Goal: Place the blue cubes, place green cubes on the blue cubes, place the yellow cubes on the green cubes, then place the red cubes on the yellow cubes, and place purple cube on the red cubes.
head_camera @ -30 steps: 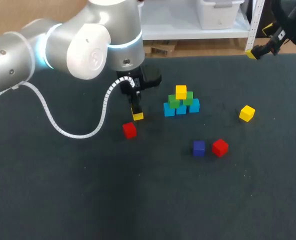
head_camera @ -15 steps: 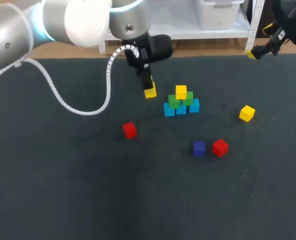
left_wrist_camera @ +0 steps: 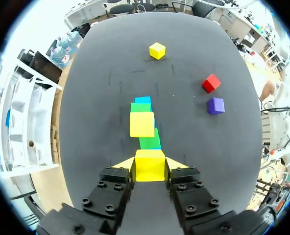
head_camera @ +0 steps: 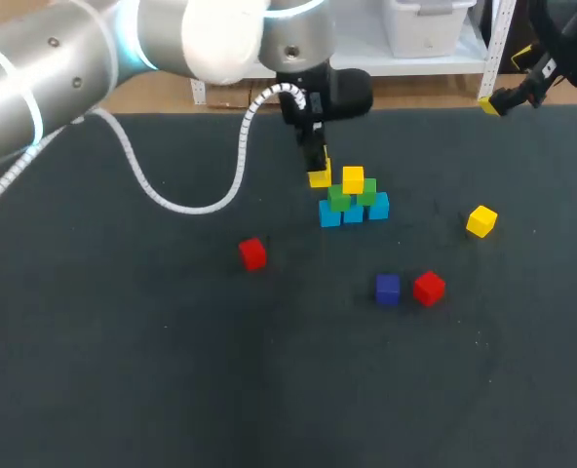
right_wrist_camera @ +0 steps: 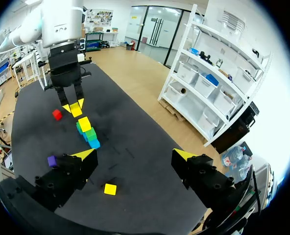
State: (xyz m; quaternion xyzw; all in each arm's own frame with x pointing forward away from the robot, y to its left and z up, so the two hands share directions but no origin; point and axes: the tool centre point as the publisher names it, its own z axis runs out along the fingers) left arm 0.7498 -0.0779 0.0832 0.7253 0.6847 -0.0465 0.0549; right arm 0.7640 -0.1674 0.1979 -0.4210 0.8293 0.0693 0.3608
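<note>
The left arm (head_camera: 201, 29) hung over the far half of the dark cloth-covered table (head_camera: 123, 370). The left jaws were pinching a small, bright yellow plastic cube (left_wrist_camera: 150, 165) from two sides, their yellow tips flat on opposite faces, so it sat square and level.

The held yellow cube was off the table at about 10 o'clock of the small stack, just beside it and near the height of its top. Whether it touched the stack could not be told. The stack was a row of light blue cubes (head_camera: 353, 214) on the table, with green cubes (head_camera: 339, 198) on them and a seated yellow cube (head_camera: 353, 179) on the green ones.

The cube was probably carried high so that it could clear the green layer and come down from above, next to the seated yellow cube. In the left wrist view the stack lay straight ahead of the jaws. The fingers gripped the cube's side faces, which would keep them clear of the neighbouring cube at release.

A loose yellow cube (head_camera: 480, 220) lay well apart at the stack's 3 o'clock. A red cube (head_camera: 252, 253) lay at 8 o'clock. A second red cube (head_camera: 429, 287) and a dark purple cube (head_camera: 388, 289) sat just beside each other at 5 o'clock, all likely for later layers.

The right jaws were spread wide and empty at the table's far edge, about 1 o'clock, out of the left arm's way.
</note>
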